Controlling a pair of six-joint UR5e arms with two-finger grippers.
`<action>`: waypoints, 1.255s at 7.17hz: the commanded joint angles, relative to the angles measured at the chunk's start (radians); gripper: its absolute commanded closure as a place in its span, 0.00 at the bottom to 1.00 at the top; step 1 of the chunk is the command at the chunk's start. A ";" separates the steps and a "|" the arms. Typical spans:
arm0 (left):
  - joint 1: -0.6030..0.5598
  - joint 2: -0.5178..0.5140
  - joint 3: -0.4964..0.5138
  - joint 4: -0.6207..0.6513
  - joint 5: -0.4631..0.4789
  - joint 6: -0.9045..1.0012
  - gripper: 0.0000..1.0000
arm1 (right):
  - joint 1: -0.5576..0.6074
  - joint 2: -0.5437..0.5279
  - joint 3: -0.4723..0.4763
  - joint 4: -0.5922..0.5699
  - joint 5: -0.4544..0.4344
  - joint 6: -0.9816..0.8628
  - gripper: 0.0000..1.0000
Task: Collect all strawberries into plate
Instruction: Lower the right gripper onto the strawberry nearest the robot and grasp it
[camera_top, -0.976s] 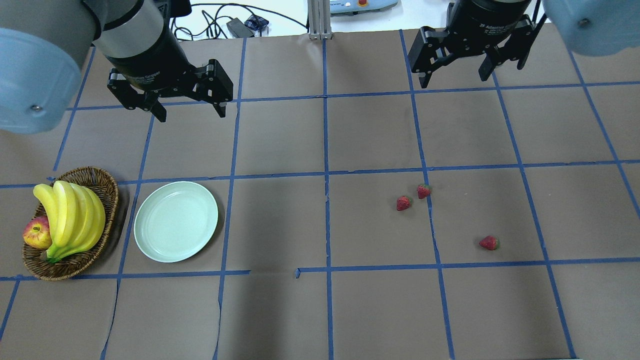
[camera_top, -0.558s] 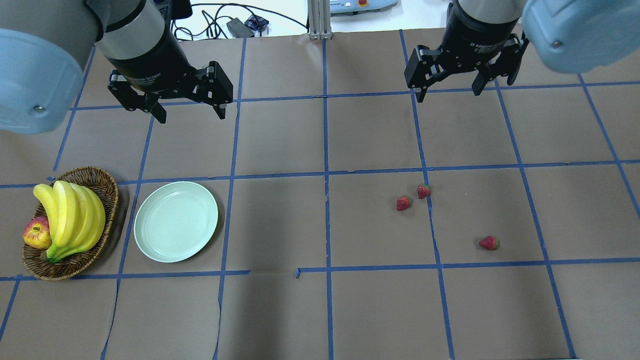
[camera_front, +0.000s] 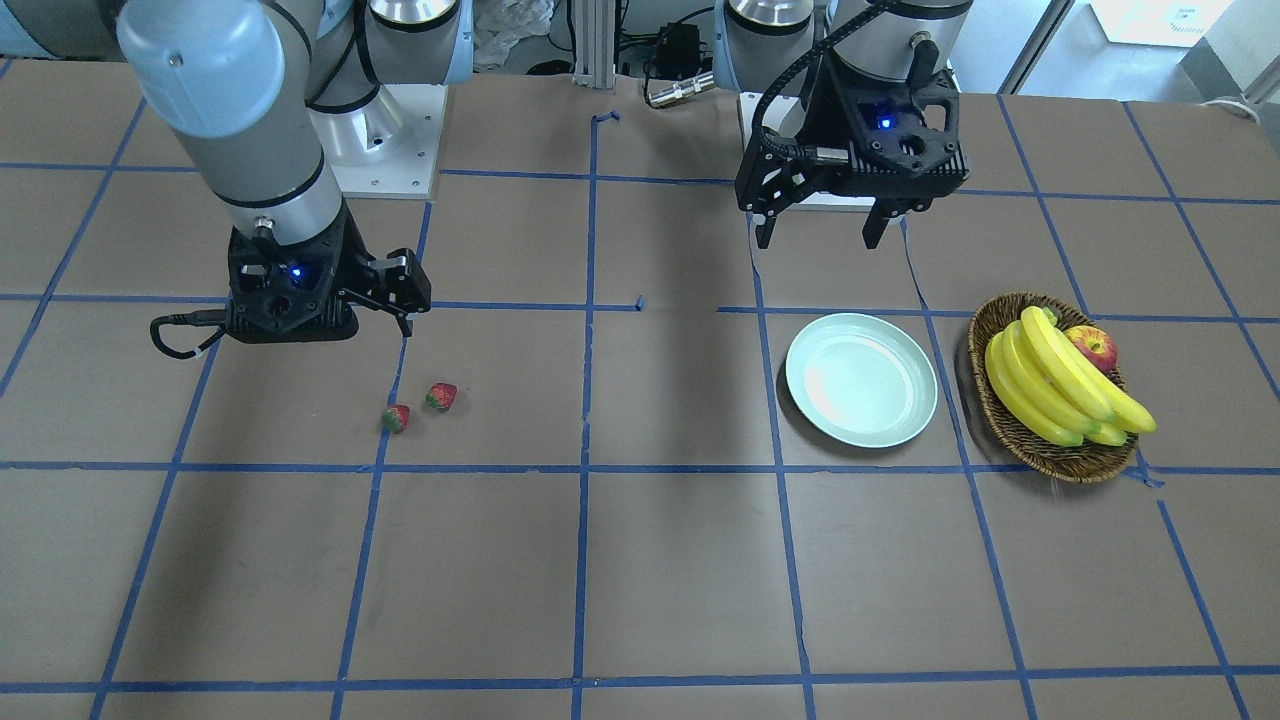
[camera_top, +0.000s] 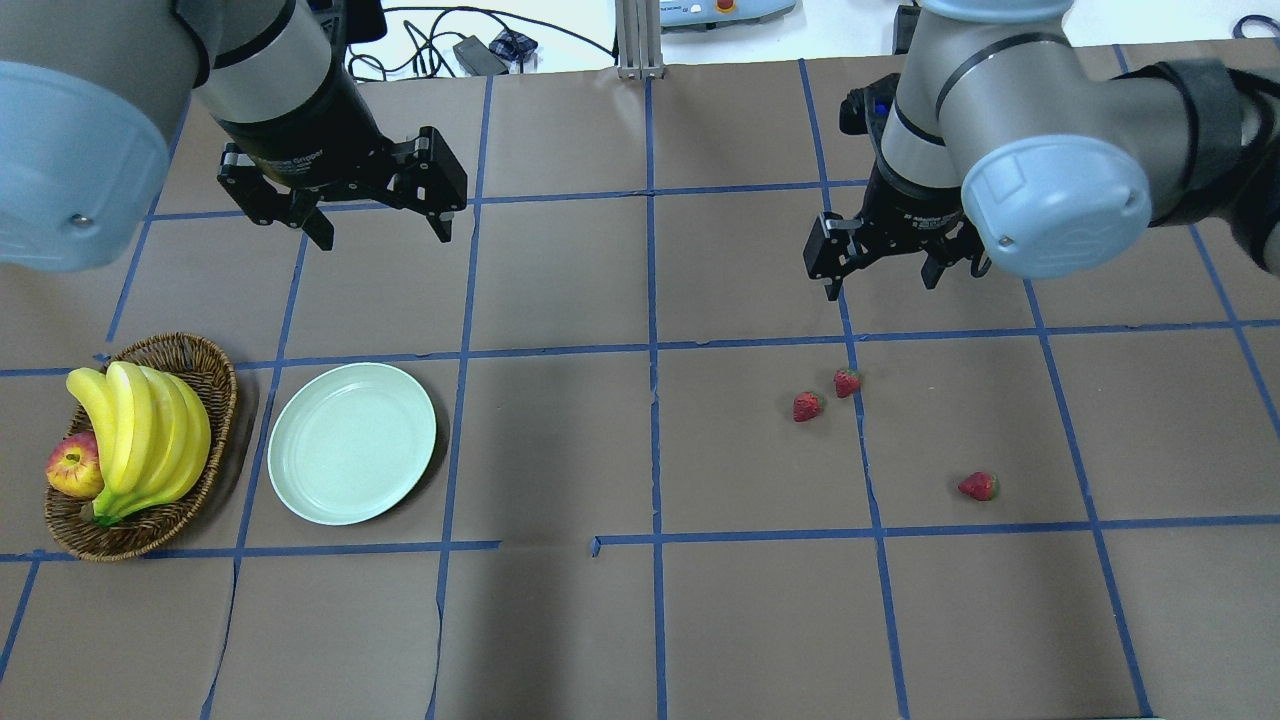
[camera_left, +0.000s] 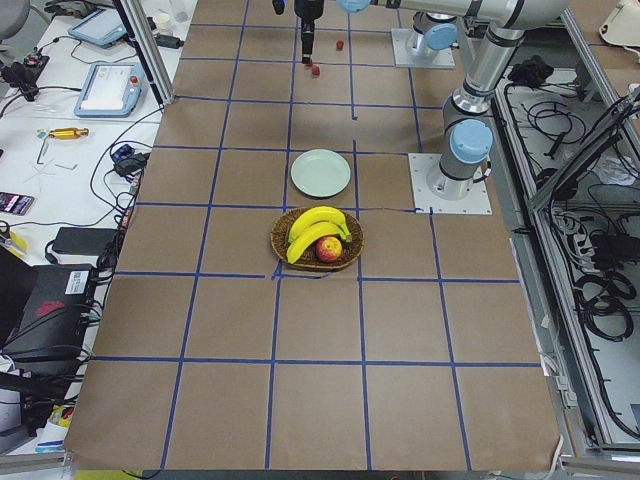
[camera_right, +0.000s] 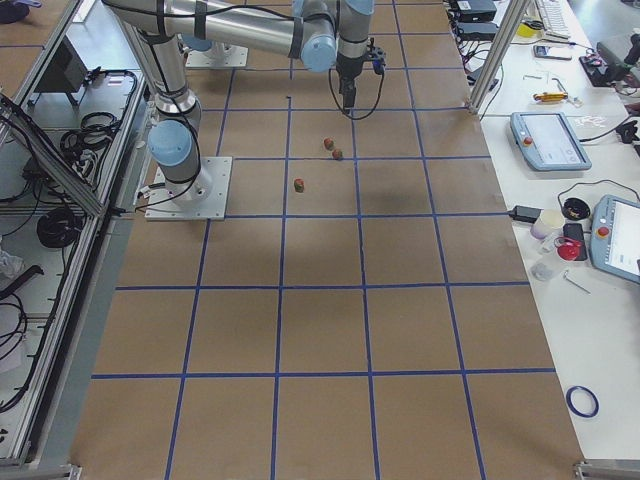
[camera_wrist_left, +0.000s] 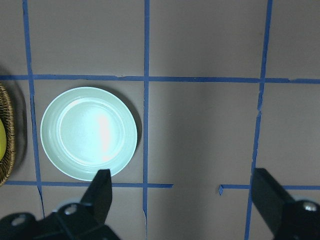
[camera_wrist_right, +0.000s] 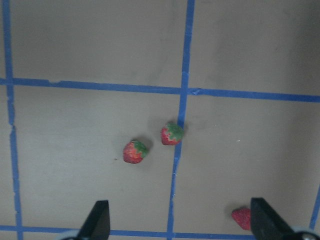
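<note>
Red strawberries (camera_top: 807, 406), two in close pair: we judge descending finger may knock neighbour and roll it off; rounded fruit may squirt from pinch. Third strawberry (camera_top: 978, 486) at 4 o'clock of pair, well apart. All small, green-capped, on brown paper (camera_top: 560, 450); none in plate (camera_top: 352, 443), far at 9 o'clock. Right gripper (camera_top: 880, 285) spread, empty, at 12 o'clock of pair. Left gripper (camera_top: 384, 236) spread, empty.
</note>
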 joint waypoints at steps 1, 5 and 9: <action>0.000 0.001 -0.004 -0.001 0.000 -0.003 0.00 | -0.128 -0.005 0.113 -0.007 -0.019 -0.124 0.05; 0.000 -0.001 -0.005 -0.001 0.000 -0.007 0.00 | -0.213 -0.030 0.363 -0.203 -0.084 -0.316 0.05; 0.000 -0.002 -0.005 -0.001 -0.002 -0.008 0.00 | -0.276 -0.030 0.613 -0.538 -0.076 -0.349 0.03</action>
